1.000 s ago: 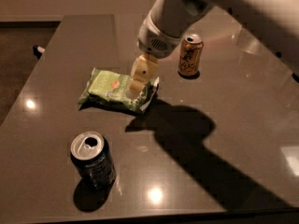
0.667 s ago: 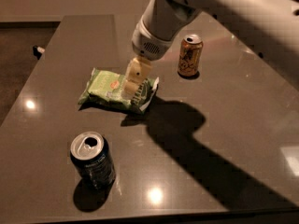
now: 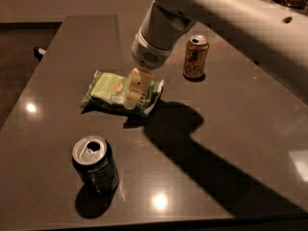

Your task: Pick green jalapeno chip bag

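The green jalapeno chip bag (image 3: pixel 113 91) lies flat on the dark table (image 3: pixel 231 129), left of centre, light green with white-edged ends and a small orange-red emblem. My gripper (image 3: pixel 134 94) hangs from the white arm at a slant over the right half of the bag, its pale fingertips at or just above the bag's surface. The gripper hides part of the bag's right side.
A dark open can (image 3: pixel 95 163) stands at the front left of the table. A brown-gold can (image 3: pixel 196 57) stands at the back, right of the bag. The arm's shadow falls across the table's right front. The table's left edge (image 3: pixel 29 88) borders dark floor.
The arm and gripper have shifted slightly left over the bag, toward its middle. The bag and both cans have not moved.
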Tool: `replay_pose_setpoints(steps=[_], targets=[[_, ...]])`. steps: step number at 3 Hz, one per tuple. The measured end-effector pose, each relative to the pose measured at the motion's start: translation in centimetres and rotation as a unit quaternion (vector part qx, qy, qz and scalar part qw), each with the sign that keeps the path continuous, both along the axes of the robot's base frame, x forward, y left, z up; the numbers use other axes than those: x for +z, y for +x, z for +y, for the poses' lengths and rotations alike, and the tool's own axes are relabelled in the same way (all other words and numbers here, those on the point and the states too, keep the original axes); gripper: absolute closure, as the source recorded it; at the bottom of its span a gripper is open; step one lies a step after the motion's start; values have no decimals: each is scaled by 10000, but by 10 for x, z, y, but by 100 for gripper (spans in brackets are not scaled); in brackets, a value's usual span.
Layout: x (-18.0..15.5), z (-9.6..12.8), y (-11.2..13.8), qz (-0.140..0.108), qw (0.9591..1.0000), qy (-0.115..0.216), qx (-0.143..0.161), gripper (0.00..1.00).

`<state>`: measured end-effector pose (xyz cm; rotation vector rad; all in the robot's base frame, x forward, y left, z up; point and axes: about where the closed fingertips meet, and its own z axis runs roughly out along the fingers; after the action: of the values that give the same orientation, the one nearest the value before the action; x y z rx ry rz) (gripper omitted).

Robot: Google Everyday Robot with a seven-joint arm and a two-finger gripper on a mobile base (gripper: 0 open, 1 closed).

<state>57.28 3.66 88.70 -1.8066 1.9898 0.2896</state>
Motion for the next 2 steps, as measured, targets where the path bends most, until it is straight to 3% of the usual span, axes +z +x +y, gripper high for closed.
replay_pose_setpoints(steps=[2], targets=[[-23,17,-1,132,9997,-124,165,0]])
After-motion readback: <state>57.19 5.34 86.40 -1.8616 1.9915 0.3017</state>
